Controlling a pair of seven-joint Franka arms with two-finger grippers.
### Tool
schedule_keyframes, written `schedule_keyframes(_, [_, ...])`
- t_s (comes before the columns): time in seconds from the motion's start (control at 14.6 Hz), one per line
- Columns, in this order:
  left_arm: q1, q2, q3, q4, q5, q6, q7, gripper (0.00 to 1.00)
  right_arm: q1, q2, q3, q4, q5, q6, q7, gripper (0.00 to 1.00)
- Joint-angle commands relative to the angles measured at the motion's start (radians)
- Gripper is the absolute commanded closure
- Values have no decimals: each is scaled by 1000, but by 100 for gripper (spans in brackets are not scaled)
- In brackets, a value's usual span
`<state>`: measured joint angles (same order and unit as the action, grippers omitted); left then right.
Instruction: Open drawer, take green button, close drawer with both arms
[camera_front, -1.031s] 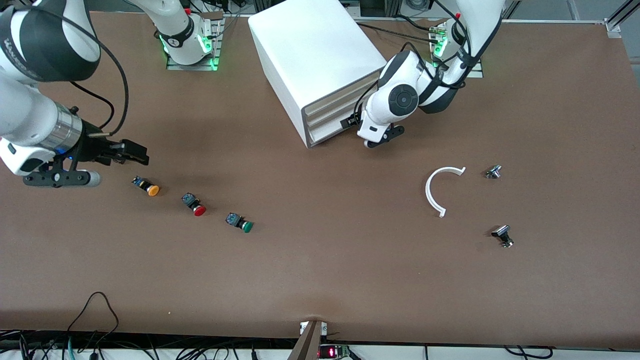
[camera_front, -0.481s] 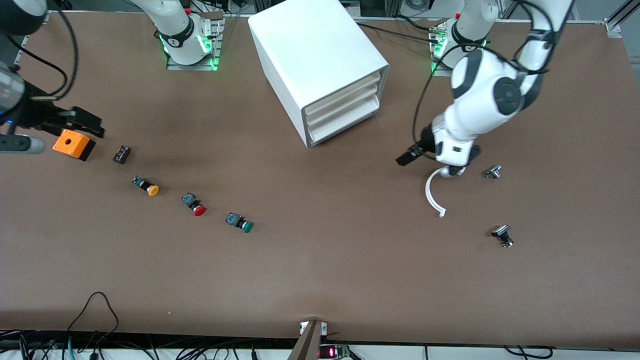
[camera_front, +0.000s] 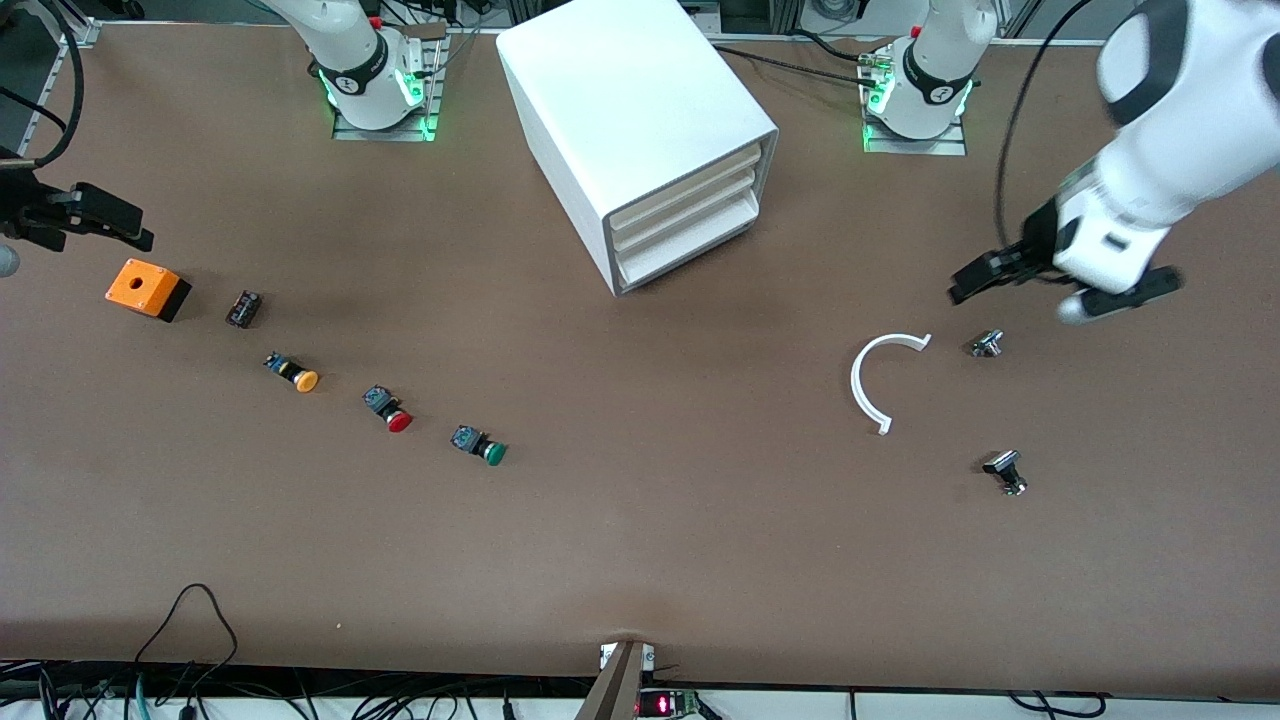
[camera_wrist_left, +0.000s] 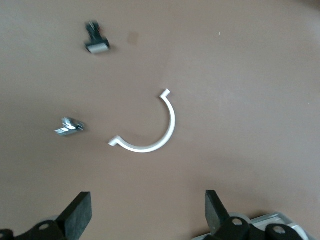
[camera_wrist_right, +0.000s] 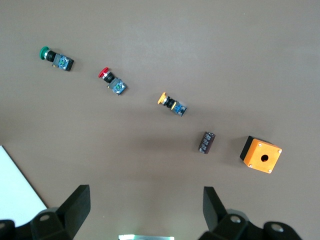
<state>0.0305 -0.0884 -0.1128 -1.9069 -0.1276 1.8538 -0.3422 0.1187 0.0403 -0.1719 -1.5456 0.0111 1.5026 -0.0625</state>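
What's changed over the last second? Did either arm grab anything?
Neither took hold of anything. The left gripper swung from the cabinet front out toward its own end of the table, now open over the small metal part. The right gripper, open, pulled back toward its end, uncovering the orange box and black block. The green button, its neighbours, the white arc and the closed drawers stayed put.
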Motion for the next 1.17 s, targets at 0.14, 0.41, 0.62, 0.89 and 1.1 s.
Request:
schedule_keyframes(0.14, [-4,4,41,244,88,-241,129,0,1,-112,15,-129,-14,37,81,0])
schedule_keyframes(0.41, [-15,39,18,282,123,-281,118,0,-1,-125,9,-142,-22,36,66,0])
schedule_keyframes(0.62, [-8,44,25,281,123,-298,120,0,-1,-164,8,-191,-22,57,66,0])
schedule_keyframes(0.89, [-8,45,25,282,123,-304,118,0,1,-160,11,-182,-20,47,44,0])
schedule_keyframes(1.1, [-8,45,24,282,123,-304,118,0,2,-146,12,-180,-11,60,46,0])
